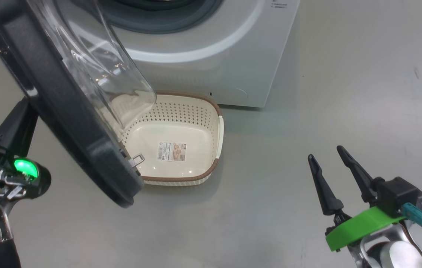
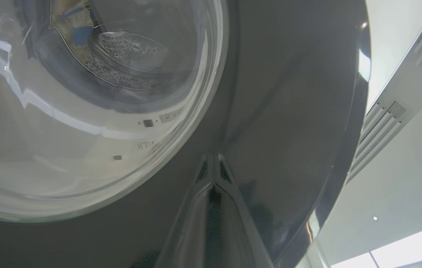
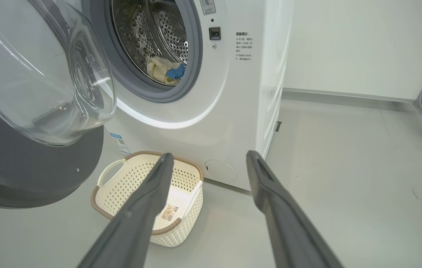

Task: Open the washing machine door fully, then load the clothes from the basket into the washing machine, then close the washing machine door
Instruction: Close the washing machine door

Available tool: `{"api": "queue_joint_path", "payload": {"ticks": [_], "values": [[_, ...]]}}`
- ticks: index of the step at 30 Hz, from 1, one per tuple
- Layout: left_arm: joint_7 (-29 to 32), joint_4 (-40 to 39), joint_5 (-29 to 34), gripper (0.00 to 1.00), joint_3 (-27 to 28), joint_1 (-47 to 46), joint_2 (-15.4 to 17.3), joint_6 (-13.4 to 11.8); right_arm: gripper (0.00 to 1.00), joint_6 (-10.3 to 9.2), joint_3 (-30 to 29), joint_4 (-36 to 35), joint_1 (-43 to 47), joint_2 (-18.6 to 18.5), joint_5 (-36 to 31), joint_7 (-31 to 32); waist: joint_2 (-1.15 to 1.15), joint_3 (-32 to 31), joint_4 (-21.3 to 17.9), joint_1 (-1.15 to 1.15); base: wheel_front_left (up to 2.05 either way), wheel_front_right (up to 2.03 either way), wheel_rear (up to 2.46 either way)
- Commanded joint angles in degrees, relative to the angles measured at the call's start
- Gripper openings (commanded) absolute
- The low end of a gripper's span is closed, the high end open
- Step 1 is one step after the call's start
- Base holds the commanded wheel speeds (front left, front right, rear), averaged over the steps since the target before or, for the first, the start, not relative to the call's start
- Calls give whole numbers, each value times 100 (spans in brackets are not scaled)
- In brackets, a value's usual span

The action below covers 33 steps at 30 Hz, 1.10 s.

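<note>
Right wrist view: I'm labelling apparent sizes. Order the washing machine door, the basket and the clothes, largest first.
1. washing machine door, nearest the camera and cut off by the frame.
2. basket.
3. clothes, farther off inside the drum.

Plenty of gloss on the washing machine door (image 1: 65, 123): its wide black rim shines like polished plastic, and the bowl (image 1: 95, 63) at its centre is clear, smooth glass. The washing machine (image 1: 211, 56) has a smooth white shell with a soft sheen, a matt grey rubber gasket (image 3: 194, 63) and a bright perforated steel drum (image 3: 166, 29). The clothes (image 3: 164, 70) look like soft, crumpled cloth. The basket (image 1: 181, 108) is cream perforated plastic with a paper label (image 1: 172, 151). The floor (image 1: 326, 74) is smooth, dull grey. The right gripper (image 1: 324, 152) has matt dark fingers (image 1: 323, 186).
</note>
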<state>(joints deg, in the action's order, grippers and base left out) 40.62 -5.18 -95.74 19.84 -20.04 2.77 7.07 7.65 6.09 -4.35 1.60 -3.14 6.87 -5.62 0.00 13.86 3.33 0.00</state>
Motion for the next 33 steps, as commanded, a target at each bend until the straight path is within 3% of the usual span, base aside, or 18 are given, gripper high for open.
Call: {"api": "queue_joint_path", "payload": {"ticks": [1,19,33], "values": [[69,-215,68,0,70,-255,99,42,100,-16,139,-153,-247,2,47,-78,0,22,-129,0,0,0,0],[-438,344,657,0,-261,-1068,45,42,100,-16,232,167,-511,25,221,-356,0,266,-1153,0,0,0,0],[-663,607,684,0,-482,-1349,52,42,100,-16,237,333,-575,25,317,-488,0,286,-1459,0,0,0,0]]}}
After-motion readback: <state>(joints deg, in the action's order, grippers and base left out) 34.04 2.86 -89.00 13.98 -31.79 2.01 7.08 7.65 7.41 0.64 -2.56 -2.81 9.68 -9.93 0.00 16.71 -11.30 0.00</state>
